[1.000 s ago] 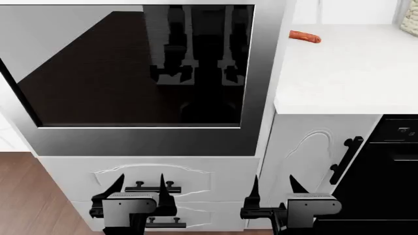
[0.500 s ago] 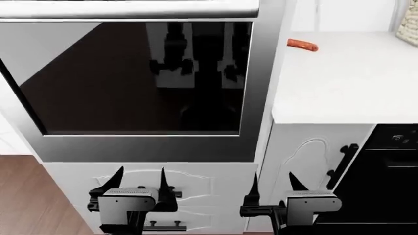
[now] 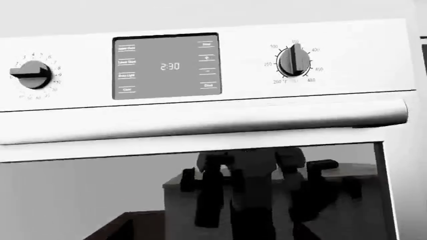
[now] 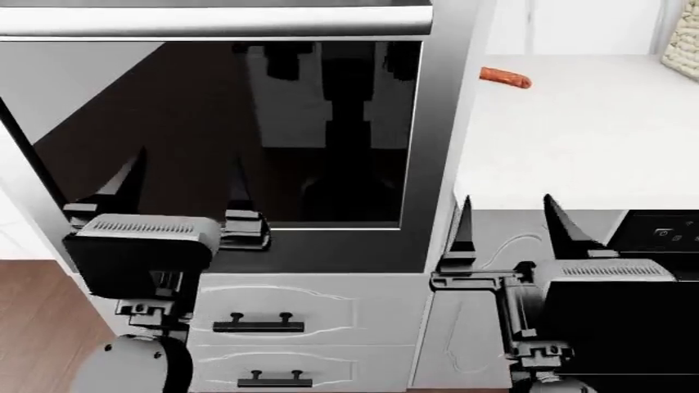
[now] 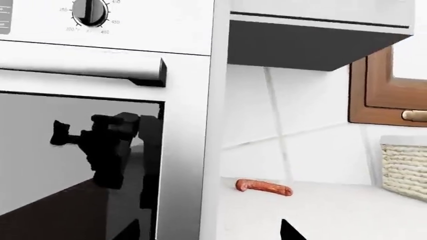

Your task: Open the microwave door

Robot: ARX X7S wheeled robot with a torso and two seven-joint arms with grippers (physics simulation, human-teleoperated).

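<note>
In front of me is a built-in steel microwave with a dark glass door (image 4: pixel 218 123) and a long bar handle (image 3: pixel 200 120) under a control panel with a display (image 3: pixel 167 65) and two knobs. My left gripper (image 4: pixel 186 176) is open in front of the lower part of the microwave glass, holding nothing. Just as empty and open, my right gripper (image 4: pixel 508 217) is level with the counter's front edge, right of the microwave. Its fingertips (image 5: pixel 287 229) show in the right wrist view; the left gripper's show in the left wrist view.
A white counter (image 4: pixel 579 131) to the microwave's right carries a sausage (image 4: pixel 505 77) and a woven basket (image 5: pixel 403 167). White drawers (image 4: pixel 257 323) sit under the microwave. A black appliance front (image 4: pixel 666 237) is at lower right. An upper cabinet (image 5: pixel 313 42) hangs above the counter.
Both arms have risen from in front of the drawers to the height of the microwave door's lower edge and the counter edge. Both grippers stayed open.
</note>
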